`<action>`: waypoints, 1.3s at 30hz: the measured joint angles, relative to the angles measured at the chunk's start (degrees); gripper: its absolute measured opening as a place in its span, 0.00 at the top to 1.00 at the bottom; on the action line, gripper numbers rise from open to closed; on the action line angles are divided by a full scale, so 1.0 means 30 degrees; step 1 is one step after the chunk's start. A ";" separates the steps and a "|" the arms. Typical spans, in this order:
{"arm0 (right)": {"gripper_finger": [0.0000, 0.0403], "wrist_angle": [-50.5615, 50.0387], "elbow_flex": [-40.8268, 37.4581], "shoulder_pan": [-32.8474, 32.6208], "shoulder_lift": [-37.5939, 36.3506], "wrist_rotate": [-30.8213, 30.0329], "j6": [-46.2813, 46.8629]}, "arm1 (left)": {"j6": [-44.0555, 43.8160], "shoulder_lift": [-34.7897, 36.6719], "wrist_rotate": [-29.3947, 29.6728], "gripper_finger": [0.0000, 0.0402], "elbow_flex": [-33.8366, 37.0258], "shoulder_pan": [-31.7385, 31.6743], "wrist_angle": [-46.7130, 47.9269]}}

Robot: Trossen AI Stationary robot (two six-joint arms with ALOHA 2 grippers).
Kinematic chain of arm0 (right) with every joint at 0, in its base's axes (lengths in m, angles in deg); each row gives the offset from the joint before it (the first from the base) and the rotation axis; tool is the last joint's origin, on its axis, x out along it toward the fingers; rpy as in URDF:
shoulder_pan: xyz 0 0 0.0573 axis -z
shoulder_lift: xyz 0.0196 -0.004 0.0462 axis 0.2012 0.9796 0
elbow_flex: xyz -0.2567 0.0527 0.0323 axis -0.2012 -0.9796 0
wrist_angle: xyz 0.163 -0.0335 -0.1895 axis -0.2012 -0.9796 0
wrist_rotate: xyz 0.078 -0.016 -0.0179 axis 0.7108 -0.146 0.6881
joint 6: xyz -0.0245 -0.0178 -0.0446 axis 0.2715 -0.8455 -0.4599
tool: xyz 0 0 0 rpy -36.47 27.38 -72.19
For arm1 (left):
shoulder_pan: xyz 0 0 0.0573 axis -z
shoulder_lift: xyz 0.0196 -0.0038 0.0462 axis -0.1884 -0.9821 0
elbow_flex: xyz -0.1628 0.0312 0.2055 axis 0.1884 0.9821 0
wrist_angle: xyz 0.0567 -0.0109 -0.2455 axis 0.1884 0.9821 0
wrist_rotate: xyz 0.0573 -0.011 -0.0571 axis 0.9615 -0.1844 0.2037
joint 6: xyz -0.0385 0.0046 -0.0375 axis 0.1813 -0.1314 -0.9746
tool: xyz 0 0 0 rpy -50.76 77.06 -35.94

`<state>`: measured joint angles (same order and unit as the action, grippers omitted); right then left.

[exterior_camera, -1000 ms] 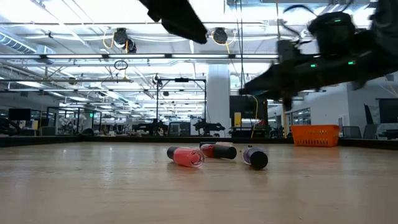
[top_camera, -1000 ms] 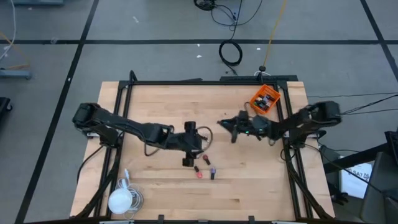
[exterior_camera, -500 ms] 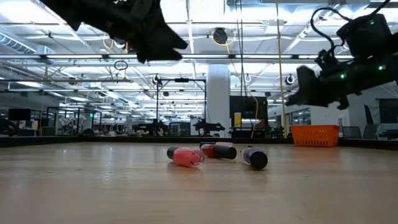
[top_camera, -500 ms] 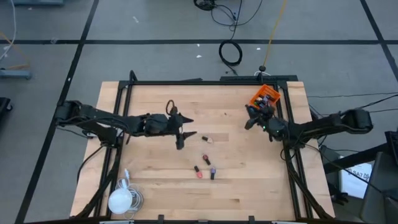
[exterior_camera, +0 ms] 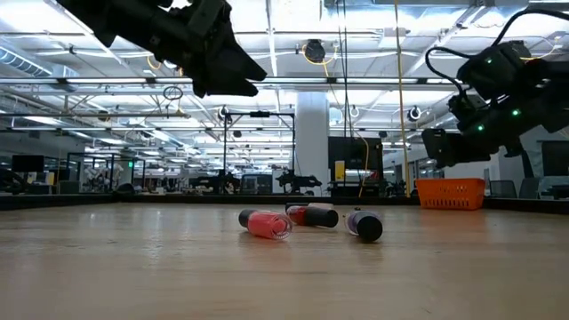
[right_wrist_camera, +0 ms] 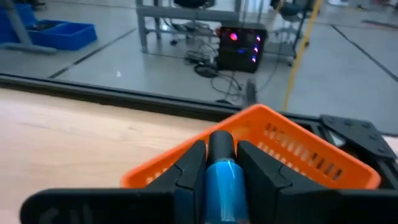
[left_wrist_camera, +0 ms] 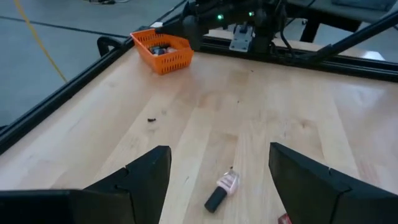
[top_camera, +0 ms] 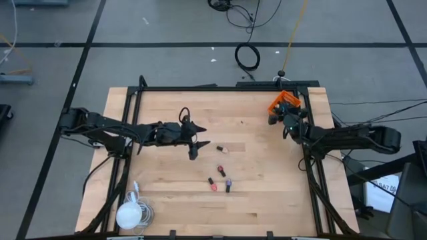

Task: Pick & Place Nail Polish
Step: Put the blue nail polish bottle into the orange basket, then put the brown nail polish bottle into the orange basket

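Pale wooden boards form the tabletop [top_camera: 167,193], which is framed by black rails and stands on a grey floor marked with dark lines.

A blue nail polish bottle [right_wrist_camera: 222,182] with a dark cap is gripped between the fingers of the right tool [right_wrist_camera: 221,163], and it is held over the orange bin [top_camera: 283,105], which stands at the tabletop's far right corner. In the low view the right tool [exterior_camera: 444,147] is seen raised above the bin [exterior_camera: 452,193]. Small dark items are seen inside the bin in the left wrist view, but they cannot be told apart.

The left tool [top_camera: 195,145] is held open and empty above the middle of the tabletop. One pale pink bottle [left_wrist_camera: 222,190] with a dark cap is seen lying on its side between and a little ahead of the spread fingers [left_wrist_camera: 146,180], apart from them.

Three more bottles are counted lying on their sides nearer the front edge: a red one [exterior_camera: 266,223], a dark-capped one [exterior_camera: 313,215] and a purple one [exterior_camera: 364,224], all close together. So four bottles lie on the boards and one is gripped.

A white bundle of cable [top_camera: 131,212] is seen at the front left corner.
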<state>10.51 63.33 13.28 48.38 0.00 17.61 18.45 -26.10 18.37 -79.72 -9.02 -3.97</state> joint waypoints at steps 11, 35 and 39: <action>0.56 0.0065 0.0007 0.1829 0.0000 0.1487 -0.0011 | 0.0222 0.0000 0.0011 0.34 0.0000 0.0004 0.0049; 0.43 0.8229 0.0192 -0.5589 0.0971 1.2313 -0.3075 | 0.0131 -0.0007 0.0202 0.34 -0.0007 0.0004 -0.0204; 0.43 0.6949 0.1563 -0.8060 0.2735 1.0986 -0.3317 | 0.0052 -0.0007 0.0215 0.34 -0.0007 0.0004 -0.0269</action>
<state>31.36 68.02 -10.90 56.58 32.96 7.66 18.60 -26.12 19.01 -79.74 -9.01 -4.78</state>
